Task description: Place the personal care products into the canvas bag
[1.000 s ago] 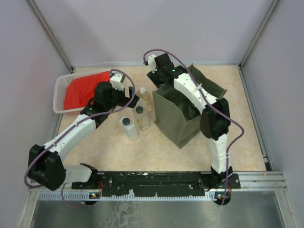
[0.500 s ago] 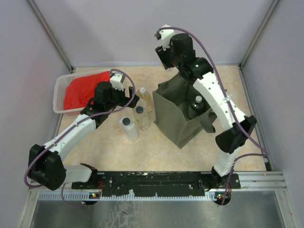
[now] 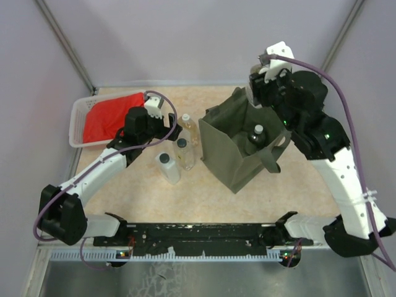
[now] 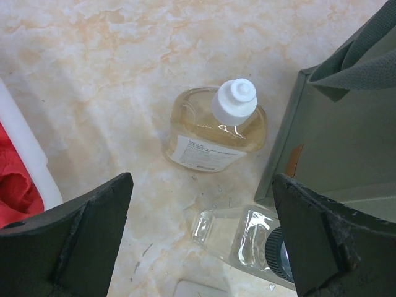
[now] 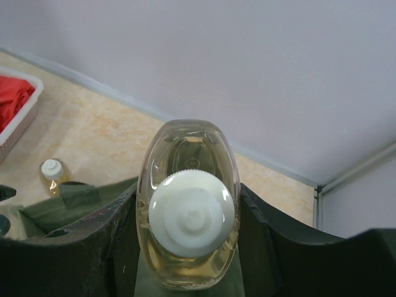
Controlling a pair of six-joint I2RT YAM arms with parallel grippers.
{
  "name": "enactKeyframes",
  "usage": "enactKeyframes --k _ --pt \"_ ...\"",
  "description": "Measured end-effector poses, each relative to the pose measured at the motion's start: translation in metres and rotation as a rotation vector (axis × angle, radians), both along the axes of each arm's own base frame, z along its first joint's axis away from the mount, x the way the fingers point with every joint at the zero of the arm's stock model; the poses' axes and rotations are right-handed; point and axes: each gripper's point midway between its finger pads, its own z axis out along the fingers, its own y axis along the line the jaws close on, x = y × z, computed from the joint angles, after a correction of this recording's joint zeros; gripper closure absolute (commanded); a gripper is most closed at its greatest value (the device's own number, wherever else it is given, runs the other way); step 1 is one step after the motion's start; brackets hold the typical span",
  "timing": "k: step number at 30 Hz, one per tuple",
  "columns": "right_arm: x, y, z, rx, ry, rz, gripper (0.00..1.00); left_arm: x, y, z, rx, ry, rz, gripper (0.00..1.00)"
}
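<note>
The right gripper (image 5: 187, 189) has its jaws half closed on the white-capped amber bottle (image 5: 189, 216), cap pointing back at the wrist, hanging over the open mouth of the canvas bag (image 3: 229, 154)

A white lattice basket (image 3: 75, 127) sits at the upper left of the beige marbled surface (image 3: 185, 198), beside the left wall (image 3: 37, 93), holding a crumpled red cloth (image 3: 105, 120) that fills most of it.
</note>
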Motion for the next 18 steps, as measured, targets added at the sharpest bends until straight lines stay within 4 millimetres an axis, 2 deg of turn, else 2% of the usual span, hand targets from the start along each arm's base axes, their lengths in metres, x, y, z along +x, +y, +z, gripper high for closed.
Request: enactKeyframes --k 3,5,7,14,18 --pt "-0.018 -0.016 -0.003 0.023 -0.003 -0.026 1.00 0.001 0.000 -0.001 0.001 -0.002 0.004 0.00" --pt "-0.024 -0.020 -0.018 0.025 0.027 -0.032 1.00 0.002 0.000 -0.001 0.001 -0.003 0.006 0.00" --pt "-0.026 -0.019 -0.040 0.020 0.077 -0.027 1.00 0.003 0.000 -0.002 0.002 -0.001 0.007 0.00" --pt "-0.027 0.009 -0.153 -0.045 0.349 0.065 1.00 0.003 0.000 -0.004 0.004 0.002 0.008 0.00" --pt "-0.028 0.022 -0.191 -0.064 0.449 0.112 1.00 0.003 0.001 -0.004 0.006 0.001 0.011 0.00"
